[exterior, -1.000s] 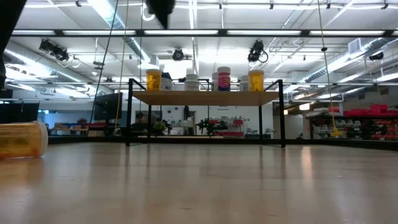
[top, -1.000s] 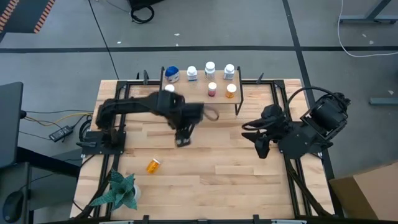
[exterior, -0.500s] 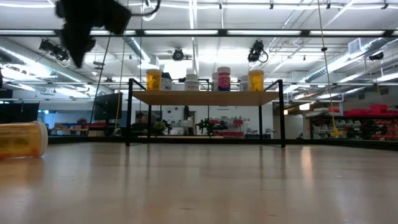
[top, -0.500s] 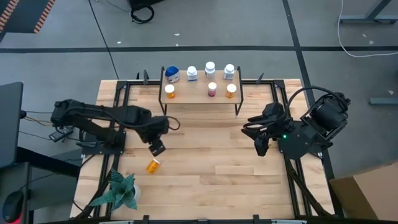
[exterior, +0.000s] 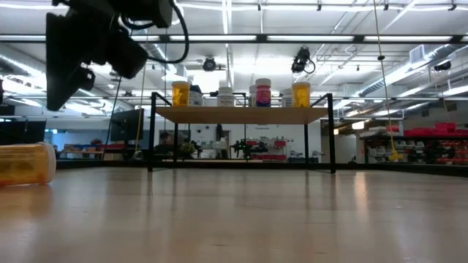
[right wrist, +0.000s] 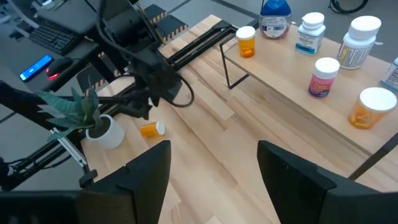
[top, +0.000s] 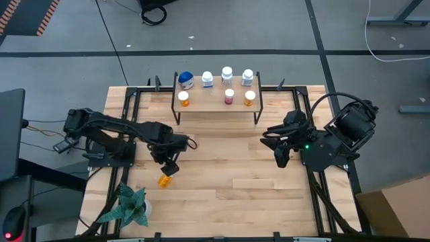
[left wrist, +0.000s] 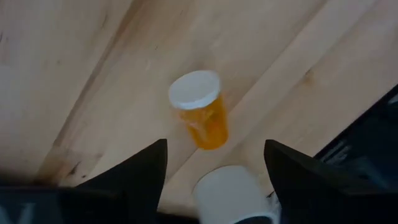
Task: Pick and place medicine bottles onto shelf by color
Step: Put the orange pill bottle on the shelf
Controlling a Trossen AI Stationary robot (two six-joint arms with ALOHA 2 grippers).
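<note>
Orange medicine bottle (top: 165, 179) lies on its side on the table (top: 228, 175), left and near, with the left tool (top: 171, 165) released just above it. Seven bottles stand on the far shelf (top: 215, 102). Right tool (top: 281, 156) released, idle at the right.

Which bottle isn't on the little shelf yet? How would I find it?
Look at the wooden table, near the green plant. The left gripper hangs over an orange bottle with a white cap. It alone lies on its side; the others stand on the shelf.
</note>
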